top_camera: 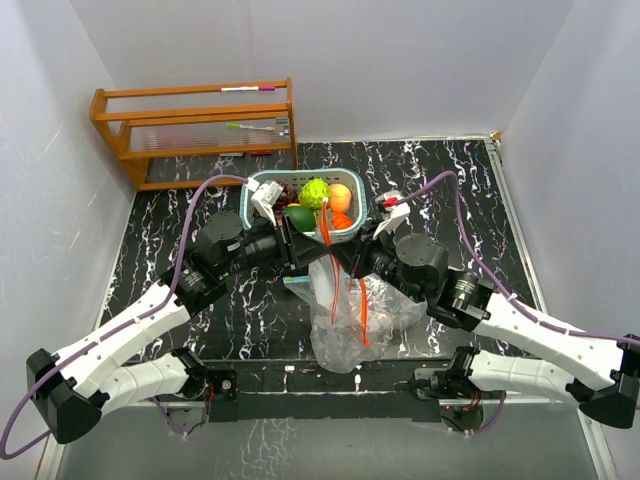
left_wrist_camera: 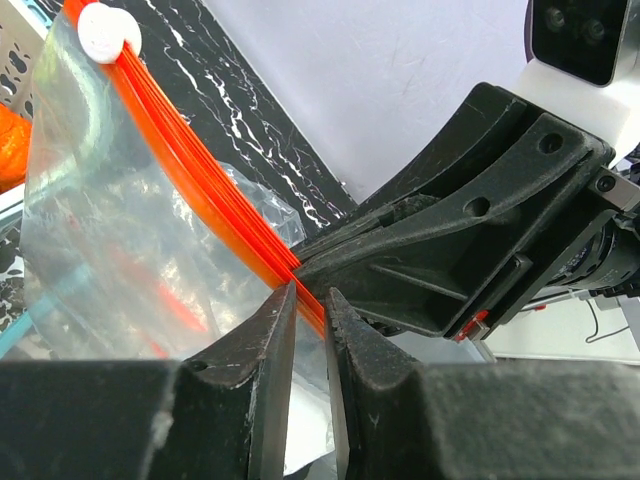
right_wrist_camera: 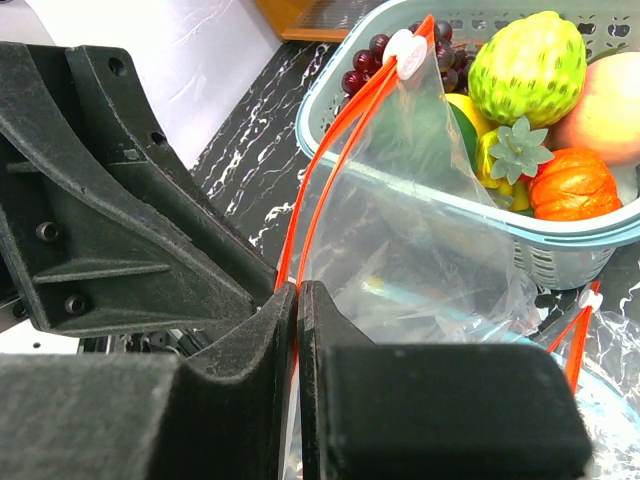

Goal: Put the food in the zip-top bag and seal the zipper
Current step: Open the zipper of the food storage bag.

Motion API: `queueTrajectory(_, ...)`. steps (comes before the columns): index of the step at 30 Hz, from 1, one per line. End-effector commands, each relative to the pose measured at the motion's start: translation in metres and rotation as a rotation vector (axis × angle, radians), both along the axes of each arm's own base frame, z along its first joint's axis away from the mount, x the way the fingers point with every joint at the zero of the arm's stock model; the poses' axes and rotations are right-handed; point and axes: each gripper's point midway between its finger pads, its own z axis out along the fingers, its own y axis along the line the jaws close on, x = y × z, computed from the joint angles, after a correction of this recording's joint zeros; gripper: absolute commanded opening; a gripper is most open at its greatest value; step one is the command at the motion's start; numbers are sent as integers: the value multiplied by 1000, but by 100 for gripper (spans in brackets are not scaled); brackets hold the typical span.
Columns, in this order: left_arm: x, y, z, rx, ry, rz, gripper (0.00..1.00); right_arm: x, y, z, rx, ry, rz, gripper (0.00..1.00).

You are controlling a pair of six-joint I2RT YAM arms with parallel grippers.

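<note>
Closest to the lens, the left gripper [left_wrist_camera: 308, 300] shows its two black fingers drawn narrow, with the orange zipper [left_wrist_camera: 200, 170] of the zip-top bag [top_camera: 345, 320] running down into the slit between them. Right gripper [right_wrist_camera: 297, 295] likewise: jaws nearly together, nipping the same orange edge, face to face with its partner. From this shared pinch the zipper's long axis runs up and away toward the teal basket [right_wrist_camera: 560, 255], ending at the white slider [right_wrist_camera: 405, 52]. Food sits in that basket just beyond both grippers: bumpy lime-green fruit [right_wrist_camera: 528, 65], an orange one, a peach-coloured one. Bag body hangs toward the arm bases; I see no fruit inside it. Neither arm looks clearly nearer the basket. My judgement: one must let go to fetch.
</note>
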Motion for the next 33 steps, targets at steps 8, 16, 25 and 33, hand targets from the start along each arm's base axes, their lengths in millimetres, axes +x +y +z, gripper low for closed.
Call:
queueTrajectory(8,-5,15,8,25,-17,34,38,-1,7,25,84,-55,25,8)
queueTrajectory(16,12,34,2,96,-6,181,83,0,8,23,71,-56,29,8)
queueTrajectory(25,30,33,21,57,-26,258,97,1,5,19,50,-56,19,8)
queueTrajectory(33,43,33,12,68,-22,309,97,0,5,22,56,-61,24,8)
